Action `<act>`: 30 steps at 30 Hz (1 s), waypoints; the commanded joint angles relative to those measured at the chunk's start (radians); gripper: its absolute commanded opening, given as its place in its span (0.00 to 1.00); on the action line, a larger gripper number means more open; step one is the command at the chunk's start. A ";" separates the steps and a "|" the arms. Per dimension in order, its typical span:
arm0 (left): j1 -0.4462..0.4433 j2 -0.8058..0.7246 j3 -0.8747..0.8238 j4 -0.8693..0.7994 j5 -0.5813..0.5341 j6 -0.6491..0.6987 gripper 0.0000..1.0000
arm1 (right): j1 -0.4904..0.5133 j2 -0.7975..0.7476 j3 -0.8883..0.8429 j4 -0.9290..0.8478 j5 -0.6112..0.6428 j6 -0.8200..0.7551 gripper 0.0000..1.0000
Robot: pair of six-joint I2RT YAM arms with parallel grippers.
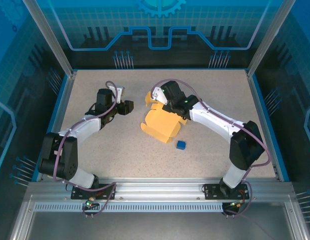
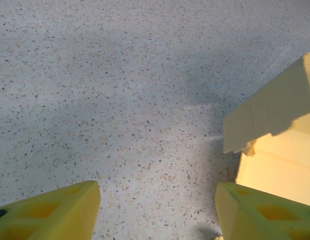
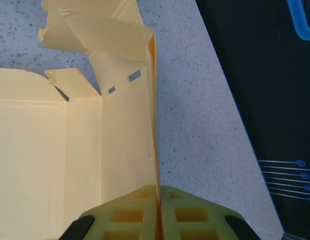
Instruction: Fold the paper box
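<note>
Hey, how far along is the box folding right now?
Done: the paper box is partly raised, with walls standing up off the table. In hand: the right pincer is shut on the edge of one wall, while the left pincer hangs open beside the box, touching nothing. Left: the crumpled end flaps are loose, so the box is not closed.

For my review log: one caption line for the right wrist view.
Right end effector shut on one wall of the partly folded paper box, its crumpled flaps ahead, speckled table alongside.
</note>
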 commanded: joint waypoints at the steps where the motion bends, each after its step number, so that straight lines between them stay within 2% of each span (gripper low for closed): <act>1: 0.010 0.006 0.007 -0.005 -0.006 -0.017 0.64 | 0.016 0.037 -0.033 0.104 0.044 -0.034 0.09; 13: 0.011 0.035 0.001 0.006 0.011 -0.029 0.64 | 0.025 0.060 -0.138 0.269 0.073 -0.114 0.09; 22: 0.014 0.073 0.034 -0.011 0.018 -0.050 0.64 | 0.026 0.092 -0.227 0.462 0.148 -0.268 0.09; 30: 0.016 0.161 0.136 -0.106 0.037 -0.095 0.64 | 0.029 0.139 -0.273 0.631 0.197 -0.416 0.09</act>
